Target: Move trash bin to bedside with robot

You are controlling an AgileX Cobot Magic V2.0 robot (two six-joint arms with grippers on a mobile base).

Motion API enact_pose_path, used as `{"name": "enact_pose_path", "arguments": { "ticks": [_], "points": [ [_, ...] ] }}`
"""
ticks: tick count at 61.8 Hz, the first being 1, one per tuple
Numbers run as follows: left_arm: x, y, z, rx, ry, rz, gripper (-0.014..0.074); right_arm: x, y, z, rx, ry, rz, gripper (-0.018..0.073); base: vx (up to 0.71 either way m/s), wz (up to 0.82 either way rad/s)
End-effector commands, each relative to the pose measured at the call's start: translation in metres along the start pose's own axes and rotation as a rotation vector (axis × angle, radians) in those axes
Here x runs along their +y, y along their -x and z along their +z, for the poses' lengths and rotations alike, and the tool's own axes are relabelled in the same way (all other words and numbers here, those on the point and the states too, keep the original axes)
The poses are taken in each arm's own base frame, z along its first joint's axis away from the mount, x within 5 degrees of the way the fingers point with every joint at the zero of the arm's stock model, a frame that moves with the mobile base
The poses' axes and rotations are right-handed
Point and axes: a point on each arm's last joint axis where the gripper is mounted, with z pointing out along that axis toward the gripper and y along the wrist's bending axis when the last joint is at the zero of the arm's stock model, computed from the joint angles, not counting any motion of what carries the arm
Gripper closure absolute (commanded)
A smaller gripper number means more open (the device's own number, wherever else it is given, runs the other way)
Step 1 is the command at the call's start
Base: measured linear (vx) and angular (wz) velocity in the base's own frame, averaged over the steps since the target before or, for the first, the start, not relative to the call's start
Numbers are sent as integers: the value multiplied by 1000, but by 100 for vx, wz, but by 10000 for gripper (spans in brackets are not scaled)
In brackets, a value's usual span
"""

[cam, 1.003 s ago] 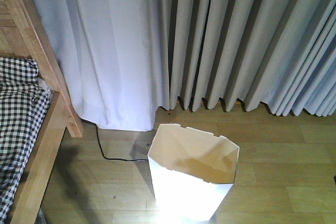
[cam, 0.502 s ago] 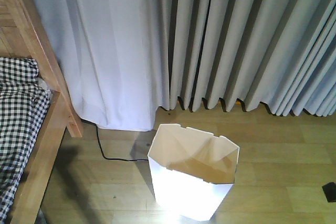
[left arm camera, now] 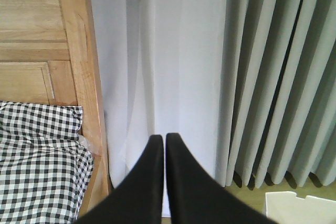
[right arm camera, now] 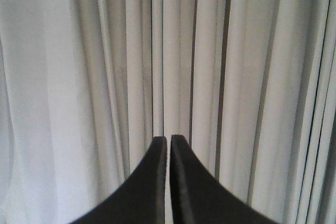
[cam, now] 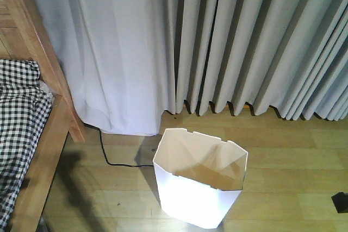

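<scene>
Barely anything has shifted: the trash bin (cam: pixel 199 183) sits in the same spot on the wood floor (cam: pixel 283 188), and only a small dark object (cam: pixel 341 201) at the right edge has crept a bit further into the front view. So the bin is in the near middle, in front of the grey curtain (cam: pixel 244 42), with the bed (cam: pixel 27 134) off to the left and a clear strip of floor between them. A black cable (cam: pixel 117 161) snakes along the floor in that gap.

Both hands are pinched narrow, tips almost touching, holding nothing: left hand (left arm camera: pixel 160 142) and right hand (right arm camera: pixel 168 142).

What could go wrong: the bin looks thin-walled and light, so a push high on the rim could tip it instead of sliding it, and the cable could snag its base.

Only the left wrist view shows the bed's wooden post (left arm camera: pixel 84 77) up close plus a corner of the bin rim (left arm camera: pixel 299 205); the right wrist view is all curtain.
</scene>
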Motion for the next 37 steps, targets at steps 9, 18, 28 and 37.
{"name": "enact_pose_path", "arguments": {
  "ticks": [9, 18, 28, 37],
  "points": [
    [0, -3, 2, -49, -9, -12, 602, 1, 1, 0, -61, 6, -19, 570, 0, 0],
    [0, -3, 2, -49, -9, -12, 602, 0, 1, 0, -61, 5, -19, 570, 0, 0],
    [0, -3, 2, -49, -9, -12, 602, 0, 1, 0, -61, 5, -19, 570, 0, 0],
    [0, -3, 2, -49, -9, -12, 602, 0, 1, 0, -61, 5, -19, 570, 0, 0]
  ]
}}
